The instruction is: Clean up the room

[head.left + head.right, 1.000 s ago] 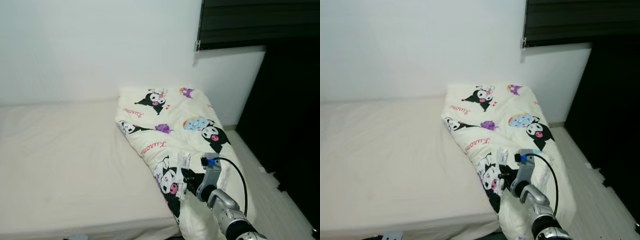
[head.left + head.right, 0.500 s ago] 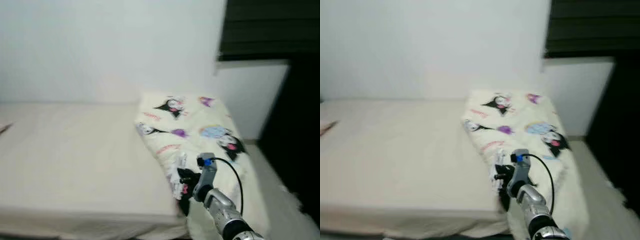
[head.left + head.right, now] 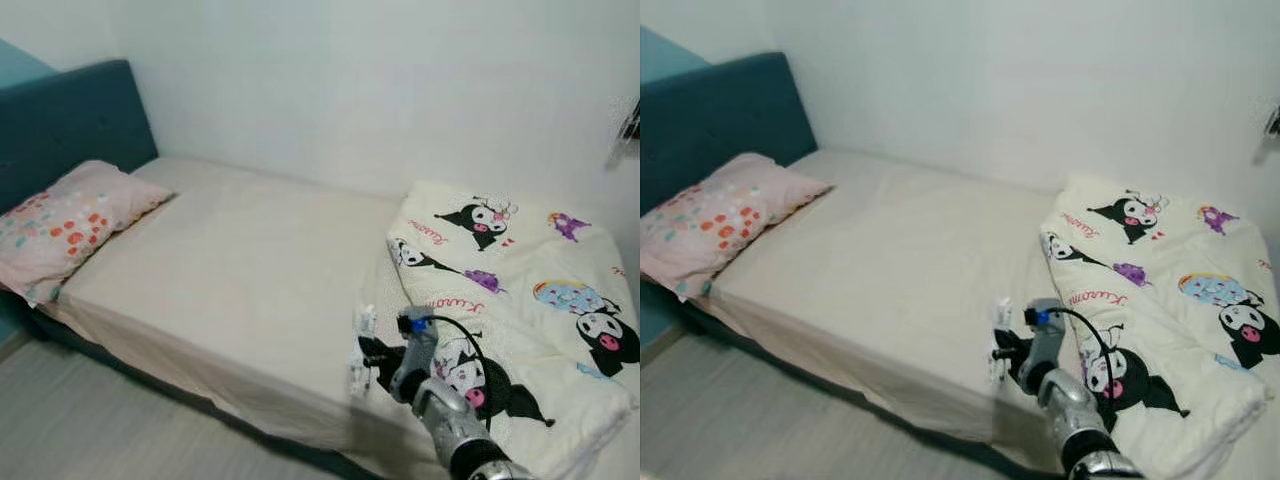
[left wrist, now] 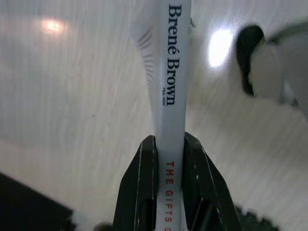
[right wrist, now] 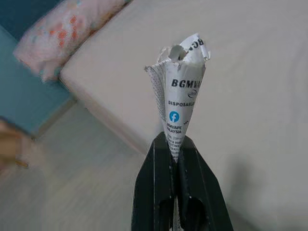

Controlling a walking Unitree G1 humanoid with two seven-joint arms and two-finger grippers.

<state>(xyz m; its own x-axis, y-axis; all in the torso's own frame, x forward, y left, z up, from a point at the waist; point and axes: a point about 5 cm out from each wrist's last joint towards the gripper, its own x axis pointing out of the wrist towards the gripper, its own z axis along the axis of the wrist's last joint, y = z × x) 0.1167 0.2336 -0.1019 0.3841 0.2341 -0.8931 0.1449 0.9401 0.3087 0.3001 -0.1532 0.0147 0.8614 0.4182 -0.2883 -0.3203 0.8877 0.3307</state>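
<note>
White walls back a low bed [image 3: 230, 290] with a bare cream sheet, a teal headboard [image 3: 60, 125] and a pink spotted pillow [image 3: 60, 215] at its head. Folded at the foot lies a cartoon-print quilt [image 3: 520, 290]. Over the bed's near edge, the right pincer [image 3: 362, 352] is clamped on a crumpled printed wrapper [image 5: 180, 91]. The left pincer [image 4: 169, 154] grips a white book [image 4: 172, 82] by its spine above pale flooring.

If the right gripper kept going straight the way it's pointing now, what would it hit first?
Probably the bed. The right gripper, shut on a crumpled wrapper, points over the bed's edge toward the sheet, with the pillow farther off. Depth is hard to judge.
</note>
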